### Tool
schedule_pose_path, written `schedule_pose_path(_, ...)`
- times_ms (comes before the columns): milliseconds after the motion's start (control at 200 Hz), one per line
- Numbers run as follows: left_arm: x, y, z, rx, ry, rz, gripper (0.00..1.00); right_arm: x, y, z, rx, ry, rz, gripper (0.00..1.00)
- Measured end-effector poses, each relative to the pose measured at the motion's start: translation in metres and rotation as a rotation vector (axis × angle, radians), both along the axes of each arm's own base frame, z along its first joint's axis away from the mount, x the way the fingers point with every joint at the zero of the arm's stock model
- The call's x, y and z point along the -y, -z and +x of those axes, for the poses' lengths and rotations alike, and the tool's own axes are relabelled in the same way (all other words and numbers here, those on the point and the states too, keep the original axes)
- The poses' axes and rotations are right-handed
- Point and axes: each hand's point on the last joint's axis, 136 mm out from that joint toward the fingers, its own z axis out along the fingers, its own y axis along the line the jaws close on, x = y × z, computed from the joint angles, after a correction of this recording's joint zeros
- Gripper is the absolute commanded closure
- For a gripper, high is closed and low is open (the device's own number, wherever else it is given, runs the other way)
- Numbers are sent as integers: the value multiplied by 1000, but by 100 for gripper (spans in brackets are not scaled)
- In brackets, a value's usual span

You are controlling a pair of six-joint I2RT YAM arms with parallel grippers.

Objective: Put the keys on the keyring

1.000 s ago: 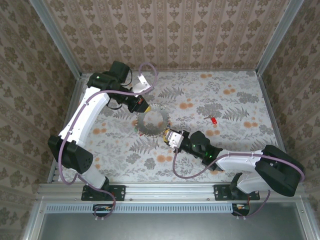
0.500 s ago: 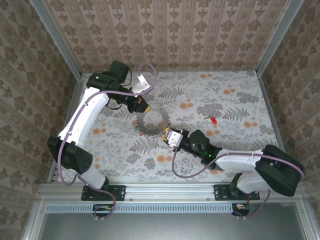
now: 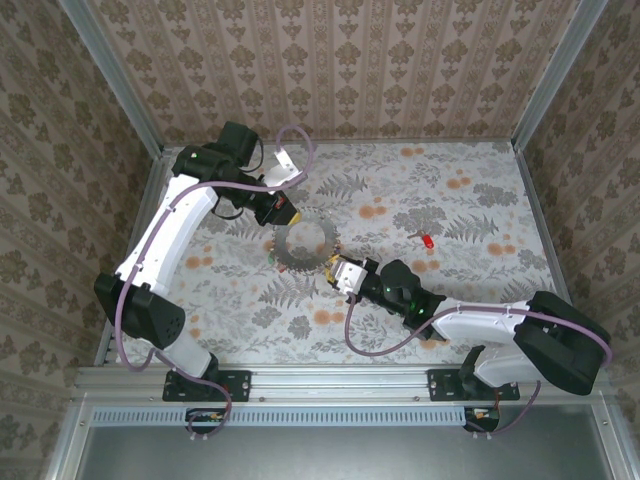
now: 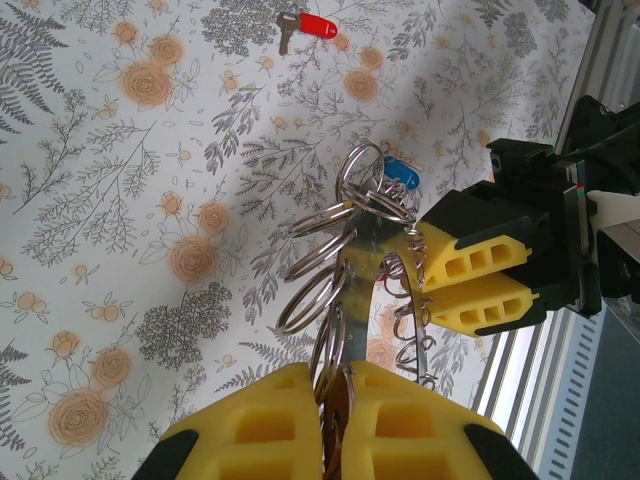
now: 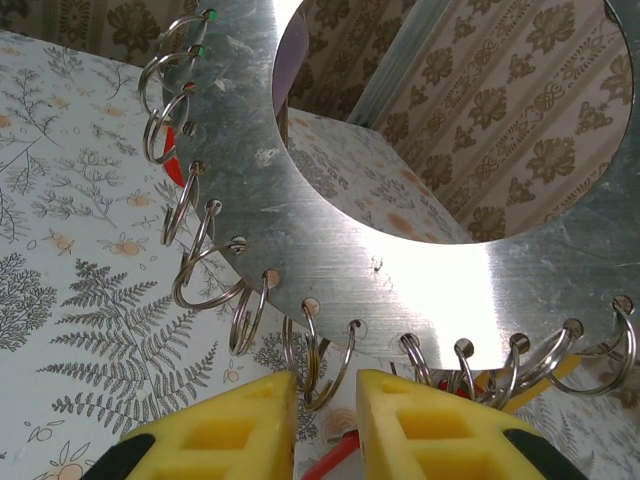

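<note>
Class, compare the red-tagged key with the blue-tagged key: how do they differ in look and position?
Colour: the red-tagged key has a red tag, the blue-tagged key a blue one. Place: the red-tagged key lies alone on the table, apart from the keyring; the blue-tagged key sits among the keyring's split rings. View: the red-tagged key's metal blade shows; the blue-tagged key's is hidden. Both carry small oblong tags.
</note>
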Motion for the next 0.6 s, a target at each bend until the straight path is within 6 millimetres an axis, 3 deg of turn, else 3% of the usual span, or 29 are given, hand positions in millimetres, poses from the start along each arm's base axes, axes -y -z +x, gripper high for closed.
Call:
schedule_pose_path(135, 0, 0, 0, 0, 0, 0, 100, 2, 2, -1, -8, 1, -14, 71)
schedule_pose_path(600, 0, 0, 0, 0, 0, 0, 100, 6, 2, 1, -13, 8, -19, 82)
